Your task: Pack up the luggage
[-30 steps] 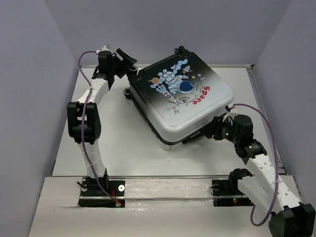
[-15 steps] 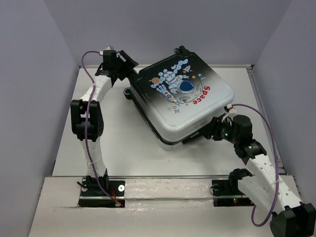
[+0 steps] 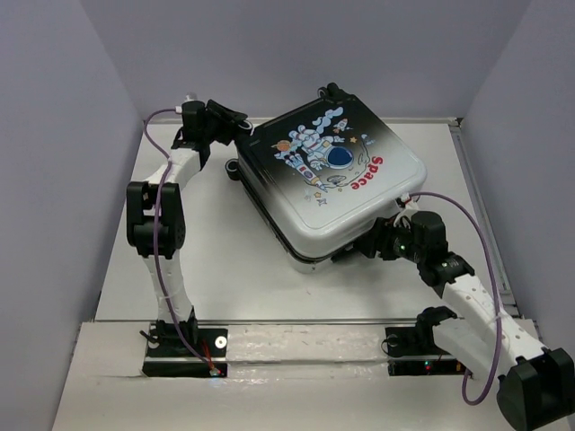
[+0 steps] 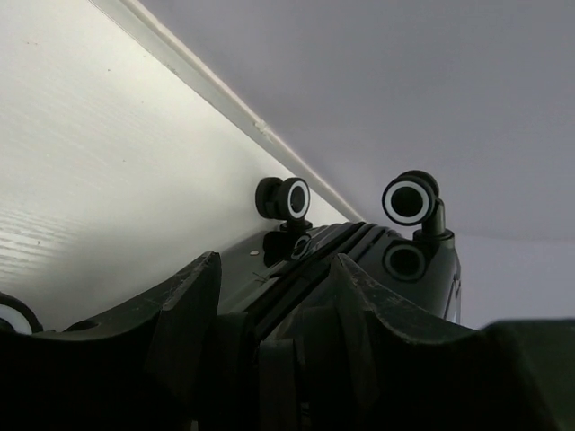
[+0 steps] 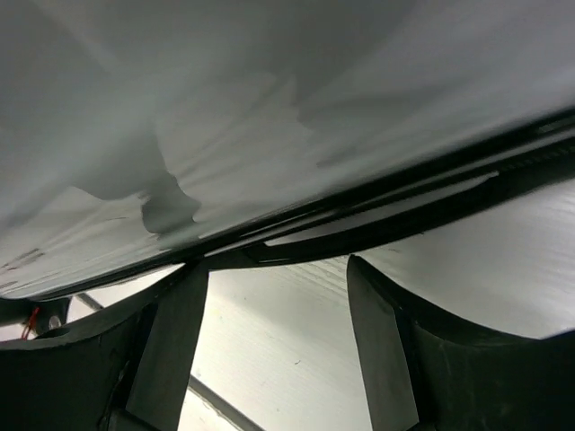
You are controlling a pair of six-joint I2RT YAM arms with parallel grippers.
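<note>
The luggage (image 3: 332, 175) lies flat and closed at the back middle of the table, astronaut print and red "Space" facing up. My left gripper (image 3: 235, 126) is at its far left black corner, by the wheels. In the left wrist view the gripper (image 4: 278, 278) has closed on the edge, with the luggage's black seam edge (image 4: 377, 247) running between the fingers and two wheels (image 4: 292, 197) beyond. My right gripper (image 3: 364, 247) is at the near right white edge. In the right wrist view it (image 5: 278, 278) is open and empty, fingertips just under the shell (image 5: 269, 135) and its dark seam.
The white table (image 3: 216, 251) has a raised rim along its right side (image 3: 467, 171) and grey walls close on three sides. Another wheel (image 3: 232, 168) sticks out at the luggage's left side. The arm bases (image 3: 184, 346) sit at the near edge.
My left gripper has closed on the luggage's far left corner. My right gripper has moved left, closer under the near right edge. The luggage has not visibly moved.
</note>
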